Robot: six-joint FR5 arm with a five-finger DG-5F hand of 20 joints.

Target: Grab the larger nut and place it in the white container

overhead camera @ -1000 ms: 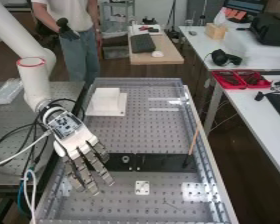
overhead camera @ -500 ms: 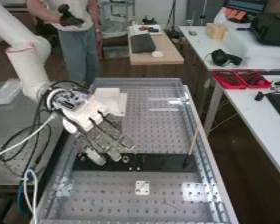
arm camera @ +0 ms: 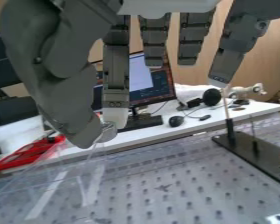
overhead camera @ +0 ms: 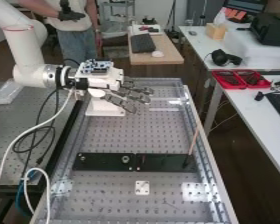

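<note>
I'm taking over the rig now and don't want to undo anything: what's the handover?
Hand: over the white container; whether it holds anything can't be told.
Larger nut: off the black bar; in the hand or in the container, can't tell.
Bearing: on the bar.
Done: nut picked off the bar, it seems.
Left: confirm where the nut is; if held, probably release it into the container.

In front of me, my perforated bench (overhead camera: pixel 117 134) carries a flat black bar (overhead camera: pixel 104 162) lying crosswise, the white container (overhead camera: pixel 103 109) beyond it and a small white plate (overhead camera: pixel 142 184) nearer the high view
</note>
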